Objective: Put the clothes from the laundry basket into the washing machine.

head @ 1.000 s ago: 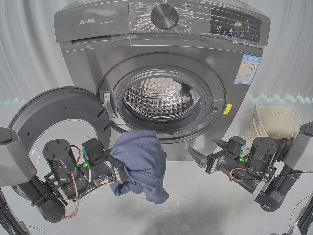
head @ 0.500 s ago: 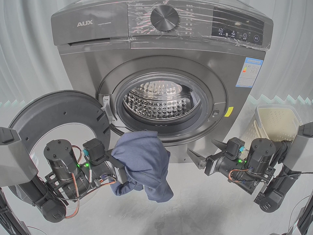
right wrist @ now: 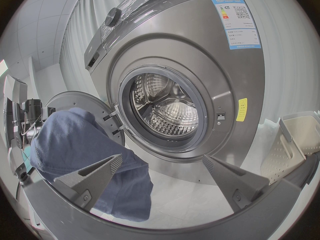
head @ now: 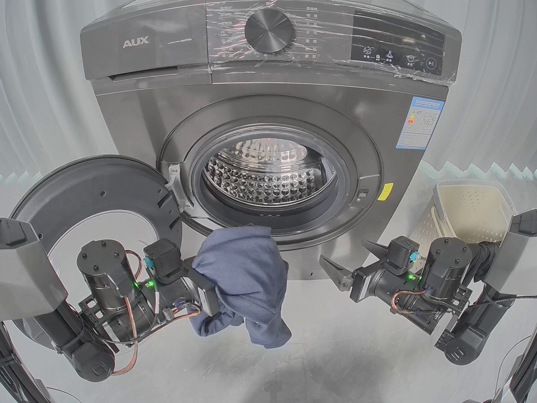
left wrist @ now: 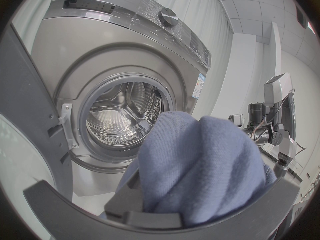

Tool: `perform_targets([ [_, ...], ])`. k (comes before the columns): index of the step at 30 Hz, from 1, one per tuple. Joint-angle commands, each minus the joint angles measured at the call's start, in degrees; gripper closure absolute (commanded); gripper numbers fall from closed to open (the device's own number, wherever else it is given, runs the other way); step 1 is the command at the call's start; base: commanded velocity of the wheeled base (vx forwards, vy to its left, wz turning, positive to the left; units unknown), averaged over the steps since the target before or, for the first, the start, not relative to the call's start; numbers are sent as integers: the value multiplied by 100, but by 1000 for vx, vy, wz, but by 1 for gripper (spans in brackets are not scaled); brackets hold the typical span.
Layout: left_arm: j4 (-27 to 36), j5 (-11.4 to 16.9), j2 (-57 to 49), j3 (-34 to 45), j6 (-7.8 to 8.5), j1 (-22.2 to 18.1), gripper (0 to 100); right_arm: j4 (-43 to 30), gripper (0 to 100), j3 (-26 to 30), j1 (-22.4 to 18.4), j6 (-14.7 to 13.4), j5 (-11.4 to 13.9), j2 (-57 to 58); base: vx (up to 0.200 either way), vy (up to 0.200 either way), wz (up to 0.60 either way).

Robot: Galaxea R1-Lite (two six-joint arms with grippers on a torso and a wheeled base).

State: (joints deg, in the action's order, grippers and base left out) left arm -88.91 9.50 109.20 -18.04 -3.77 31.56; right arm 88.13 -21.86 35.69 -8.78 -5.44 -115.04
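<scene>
A blue garment hangs from my left gripper, which is shut on it just below the washing machine's open drum. In the left wrist view the cloth bulges over the gripper and hides its fingertips. The drum holds no clothes that I can see. My right gripper stands open with nothing in it, low in front of the machine's right side; its two fingers are spread wide apart. The cream laundry basket stands right of the machine, dark cloth at its near end.
The round door is swung fully open to the left, behind my left arm. Pale floor lies free between the arms. A curtain hangs behind the machine. The basket is close beside my right arm.
The head view has shifted, so the machine sits slightly more to the left in the picture. Both arms hold nearly the same pose; the hanging cloth's lower edge has swayed a little.
</scene>
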Motion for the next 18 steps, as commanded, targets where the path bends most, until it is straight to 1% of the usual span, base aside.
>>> perform_targets([
  [1,-4,0,48,-15,-1,-10,100,3,0,6,-1,-1,-1,-18,0,0,0],
  [3,-4,0,57,-6,-10,-18,100,3,0,6,-1,-1,-1,-27,0,0,0],
  [9,-4,-9,92,-24,-1,-18,100,3,0,-11,8,-1,-1,-36,200,0,0],
  [14,-4,-211,128,-59,-1,8,100,3,0,-3,34,-1,-1,-36,0,0,0],
  [18,-4,-220,180,-50,-1,8,100,3,0,-3,69,-1,-1,-36,0,0,0],
])
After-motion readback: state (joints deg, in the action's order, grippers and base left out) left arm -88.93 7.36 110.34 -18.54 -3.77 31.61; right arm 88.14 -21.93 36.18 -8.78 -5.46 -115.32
